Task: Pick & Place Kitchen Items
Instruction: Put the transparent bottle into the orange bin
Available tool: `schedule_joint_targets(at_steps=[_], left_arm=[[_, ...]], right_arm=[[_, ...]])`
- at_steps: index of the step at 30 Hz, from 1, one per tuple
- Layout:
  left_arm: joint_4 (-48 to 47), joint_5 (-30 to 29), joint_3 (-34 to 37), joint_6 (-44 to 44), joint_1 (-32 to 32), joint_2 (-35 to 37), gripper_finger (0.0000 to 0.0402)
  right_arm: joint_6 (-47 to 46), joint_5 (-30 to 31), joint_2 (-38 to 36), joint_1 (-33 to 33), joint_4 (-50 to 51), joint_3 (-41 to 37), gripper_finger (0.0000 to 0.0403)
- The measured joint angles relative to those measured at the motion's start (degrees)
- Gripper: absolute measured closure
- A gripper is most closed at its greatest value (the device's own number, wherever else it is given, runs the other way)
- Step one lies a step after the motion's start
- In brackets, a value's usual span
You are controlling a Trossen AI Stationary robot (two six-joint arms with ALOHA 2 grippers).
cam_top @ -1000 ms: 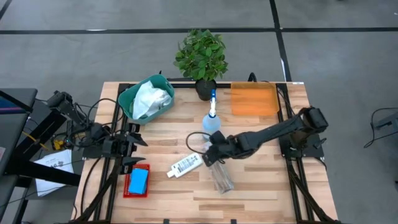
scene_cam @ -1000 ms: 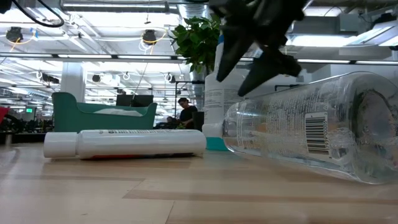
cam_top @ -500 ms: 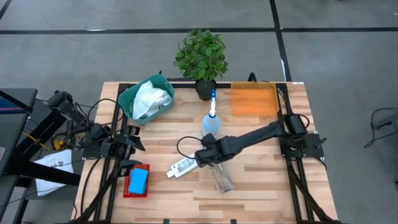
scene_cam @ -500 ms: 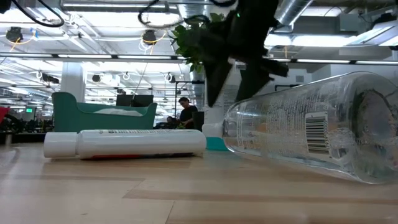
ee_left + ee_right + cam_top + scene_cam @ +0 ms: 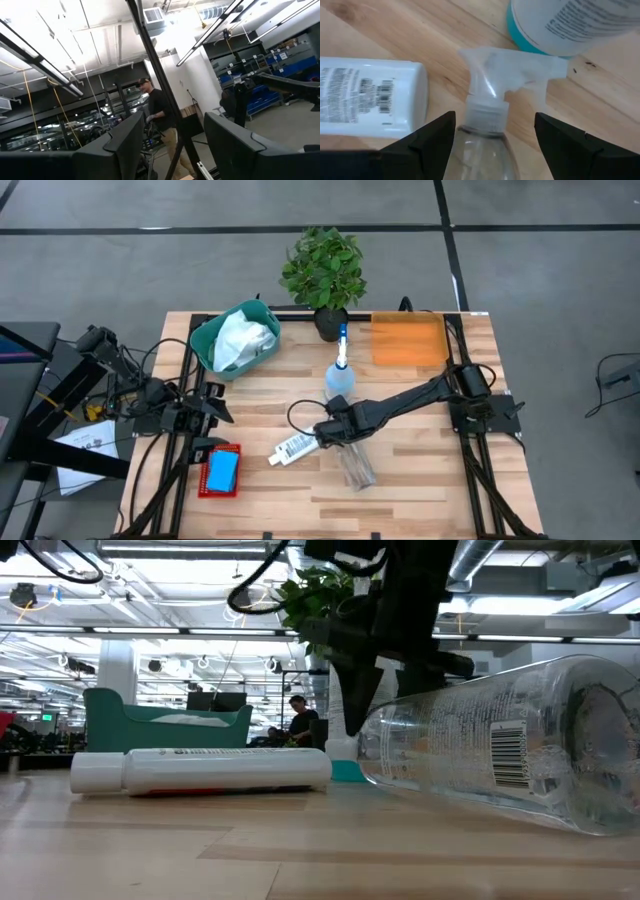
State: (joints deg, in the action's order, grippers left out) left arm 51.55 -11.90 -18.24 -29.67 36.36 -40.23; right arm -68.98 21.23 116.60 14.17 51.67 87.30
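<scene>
Right gripper: fingers spread wide, set astride the neck of the lying clear spray bottle, nothing clamped; white labelled bottle alongside

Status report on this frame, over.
Right gripper open, straddling lying spray bottle neck. Left gripper idle at table edge. White bottle close alongside.

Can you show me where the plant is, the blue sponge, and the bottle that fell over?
plant (image 5: 322, 266), high view, on its leaves.
blue sponge (image 5: 221, 471), high view, on its top face.
fallen bottle (image 5: 486, 117), right wrist view, on its neck.
</scene>
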Motion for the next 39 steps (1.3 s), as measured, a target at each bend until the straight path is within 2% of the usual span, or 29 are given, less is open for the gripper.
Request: schedule_joint_targets(at_steps=[11, 23, 28, 35, 39], left_arm=[[0.0, 0.0, 0.0, 0.0, 0.0, 0.0, 0.0196], [0.0, 0.1, 0.0, 0.0, 0.0, 0.0, 0.0196], [0.0, 0.1, 0.0, -0.1, 0.0, 0.0, 0.0196], [0.0, 0.1, 0.0, -0.1, 0.0, 0.0, 0.0196], [0.0, 0.1, 0.0, 0.0, 0.0, 0.0, 0.0196]], right_arm=[[0.3, 0.0, 0.1, -0.4, -2.9, -1.4, 0.0137], [0.5, -0.6, 3.6, -1.2, -3.0, -1.2, 0.0144], [0.4, -0.8, 3.7, -1.0, -2.8, -1.4, 0.0180], [0.4, -1.1, 3.7, -0.8, -2.8, -1.4, 0.0269], [0.6, -1.0, 3.4, 0.0, -2.6, -1.2, 0.0270]])
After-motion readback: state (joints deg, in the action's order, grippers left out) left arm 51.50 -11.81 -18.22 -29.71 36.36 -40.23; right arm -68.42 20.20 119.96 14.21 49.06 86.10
